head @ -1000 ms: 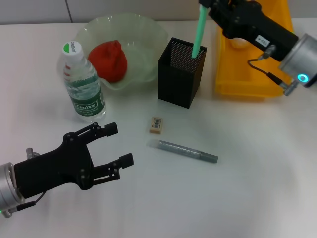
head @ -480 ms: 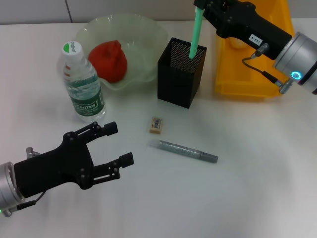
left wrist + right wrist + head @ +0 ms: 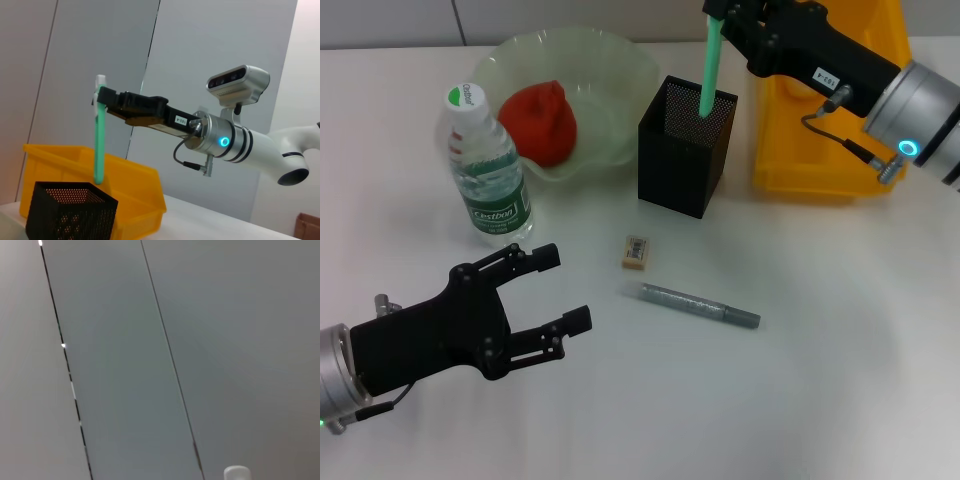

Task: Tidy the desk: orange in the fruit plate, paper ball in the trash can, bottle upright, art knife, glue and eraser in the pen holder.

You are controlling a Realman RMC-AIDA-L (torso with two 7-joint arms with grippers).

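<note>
Gripping a slim green stick-shaped tool (image 3: 706,68), probably the art knife, my right gripper (image 3: 722,12) holds its lower tip just above the square black mesh pen holder (image 3: 685,148) near the counter's far edge; my left gripper (image 3: 552,290) hovers open by the near-left corner.

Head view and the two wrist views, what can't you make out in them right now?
- Trash can contents: head view, the right end effector and its arm cover them.
- Eraser label print: too small.
- Right wrist view: only wall and the green stick's white end.
</note>
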